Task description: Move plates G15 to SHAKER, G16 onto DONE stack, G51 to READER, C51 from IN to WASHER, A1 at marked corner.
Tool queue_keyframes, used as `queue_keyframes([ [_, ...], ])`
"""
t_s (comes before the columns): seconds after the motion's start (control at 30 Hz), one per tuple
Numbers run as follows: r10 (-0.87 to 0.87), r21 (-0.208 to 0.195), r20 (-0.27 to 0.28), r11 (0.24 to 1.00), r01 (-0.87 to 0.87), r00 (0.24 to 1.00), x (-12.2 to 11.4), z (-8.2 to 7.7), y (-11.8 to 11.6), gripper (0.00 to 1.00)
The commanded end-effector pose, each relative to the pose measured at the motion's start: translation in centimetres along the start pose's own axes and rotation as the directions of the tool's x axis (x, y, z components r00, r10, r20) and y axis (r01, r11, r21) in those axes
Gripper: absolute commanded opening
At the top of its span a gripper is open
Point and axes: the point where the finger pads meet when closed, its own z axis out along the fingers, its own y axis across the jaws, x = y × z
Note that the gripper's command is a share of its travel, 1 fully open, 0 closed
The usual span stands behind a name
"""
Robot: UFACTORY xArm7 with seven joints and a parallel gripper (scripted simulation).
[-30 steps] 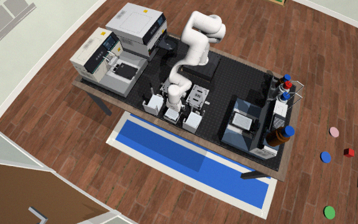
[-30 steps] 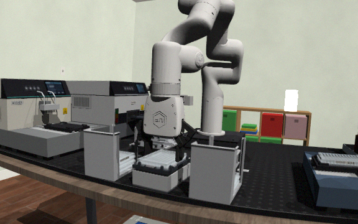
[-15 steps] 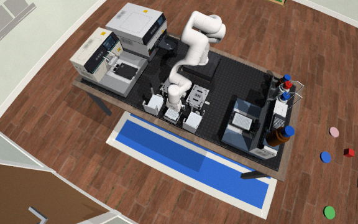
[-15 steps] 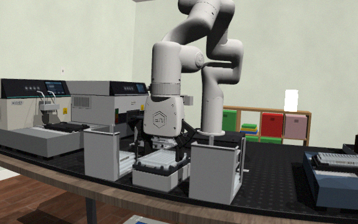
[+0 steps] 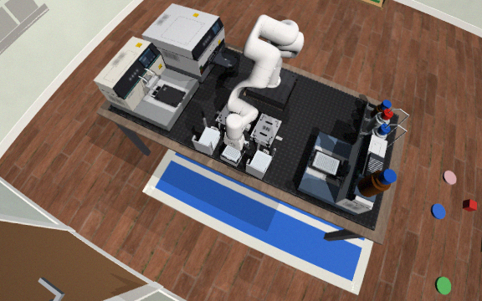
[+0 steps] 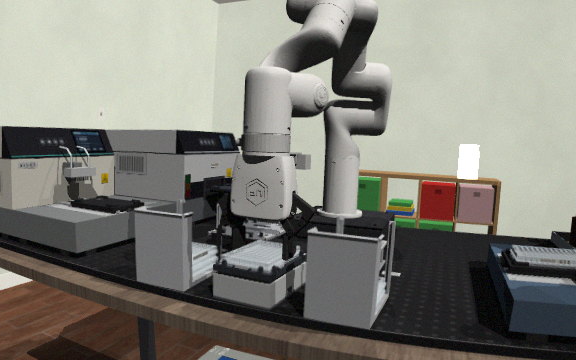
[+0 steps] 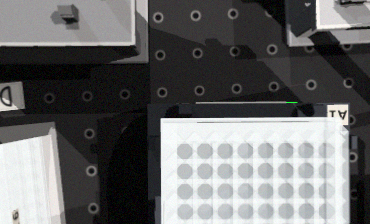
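Observation:
A white well plate (image 7: 253, 170) sits on a low station with an A1 mark (image 7: 337, 113) at its corner, between two white stack racks. It also shows in the exterior view (image 6: 258, 257) and in the overhead view (image 5: 231, 154). My gripper (image 6: 260, 247) reaches straight down over this plate and is shut on it across its sides; the fingertips are outside the wrist view. The plate lies flat and level with its station. A second white plate (image 5: 325, 163) (image 6: 548, 256) rests on the blue instrument at the right.
White racks stand left (image 6: 163, 247) and right (image 6: 343, 277) of the held plate, close to the fingers. A label reading "DO" (image 7: 3, 96) lies on the deck. The washer (image 6: 43, 185) and a second grey instrument (image 5: 187, 33) stand at the far left. A perforated nest (image 5: 266, 130) lies behind.

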Motion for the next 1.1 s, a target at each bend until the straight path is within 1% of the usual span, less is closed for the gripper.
queue_keyframes([
  [0.0,0.000,-0.001,0.005,1.000,0.000,1.000,-0.18,-0.19,0.00,0.00],
  [1.07,0.000,-0.001,0.005,1.000,0.000,1.000,-0.17,-1.11,0.00,0.00],
])
